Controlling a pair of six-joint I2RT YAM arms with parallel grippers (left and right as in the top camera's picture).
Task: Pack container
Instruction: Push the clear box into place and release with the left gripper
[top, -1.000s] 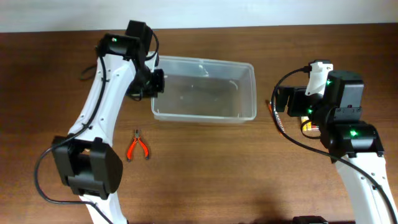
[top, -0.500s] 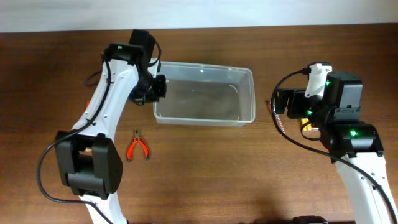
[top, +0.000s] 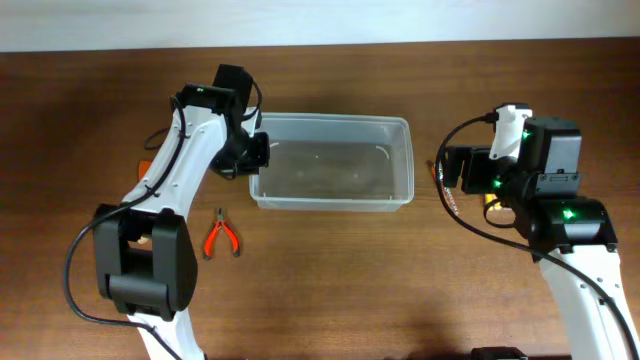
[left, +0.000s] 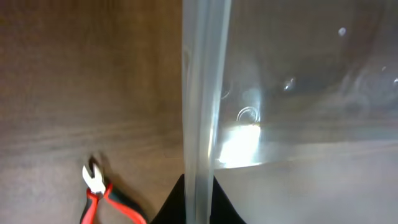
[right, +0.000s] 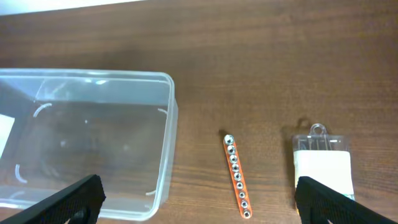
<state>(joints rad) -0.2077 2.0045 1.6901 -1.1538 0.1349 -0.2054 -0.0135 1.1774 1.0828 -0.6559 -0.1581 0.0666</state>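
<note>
The container (top: 340, 121) is a clear plastic tub at the middle of the table with nothing visible inside. My left gripper (top: 256, 156) is shut on its left wall. In the left wrist view the wall (left: 202, 93) runs up between my two black fingertips (left: 171, 210), and the gripper (left: 199, 210) pinches it. My right gripper (top: 450, 172) hangs to the right of the tub, apart from it. In the right wrist view it (right: 205, 211) stands wide open, over the tub's corner (right: 166, 124) and bare wood, holding nothing.
Red-handled pliers (top: 220, 236) (left: 99, 196) lie in front of the tub's left end. An orange strip of sockets (right: 236, 176) (top: 441, 192) and a clear blister pack with a white card (right: 322, 163) lie right of the tub.
My left gripper has lowered the container toward the table. The right arm has not moved.
</note>
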